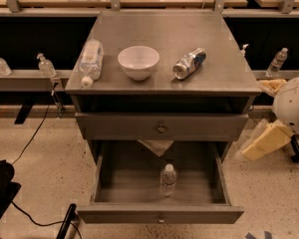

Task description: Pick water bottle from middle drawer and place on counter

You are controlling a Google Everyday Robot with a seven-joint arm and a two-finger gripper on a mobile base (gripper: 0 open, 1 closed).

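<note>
The water bottle (168, 179) stands upright in the open middle drawer (159, 214), near the middle of its floor, white cap up. The drawer is pulled out towards me, with a closed drawer (161, 128) above it. The counter (164, 34) is the grey metal top of the cabinet. My gripper (261, 142) shows as a cream-coloured end on a white arm (294, 103) at the right edge. It hangs beside the cabinet's right side, about level with the gap between the two drawers. It is well apart from the bottle and holds nothing that I can see.
On the counter lie a fatter clear bottle (89, 59) at the left, a white bowl (138, 61) in the middle and a crushed can (189, 62) at the right. Small bottles (46, 64) stand on side ledges. A black cable (30, 138) runs over the floor at the left.
</note>
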